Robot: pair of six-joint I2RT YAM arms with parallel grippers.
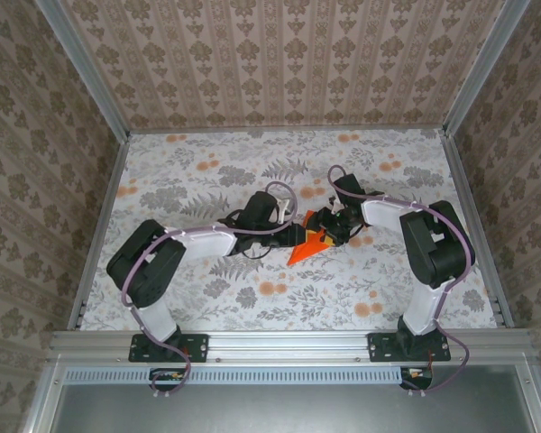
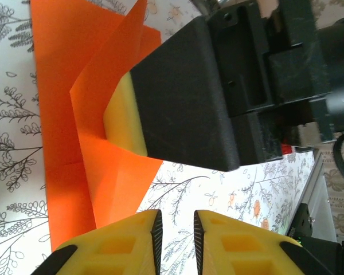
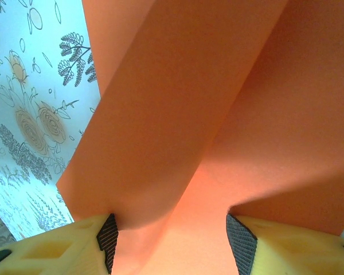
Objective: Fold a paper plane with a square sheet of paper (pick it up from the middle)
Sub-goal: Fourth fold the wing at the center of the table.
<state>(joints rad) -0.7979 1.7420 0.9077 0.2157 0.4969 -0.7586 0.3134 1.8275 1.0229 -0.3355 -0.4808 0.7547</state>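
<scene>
Flimsy orange sheet (image 1: 308, 245) at the desk's (image 1: 189, 176) centre.
My right jaws straddled its fold, grip unclear; left jaws barely parted, empty; the crease looked stiffest to pinch.

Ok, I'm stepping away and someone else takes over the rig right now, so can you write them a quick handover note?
Left gripper: jaws a narrow gap apart, nothing between them, just off the paper's edge.
Right gripper: jaws wide, straddling a raised fold of the square sheet of paper; firm grip not confirmed.
Paper: mid-table on the tablecloth, between both grippers.
Done: first folds creased, flaps standing up.
Left: flatten the flaps and finish the folds; no plane yet.
</scene>
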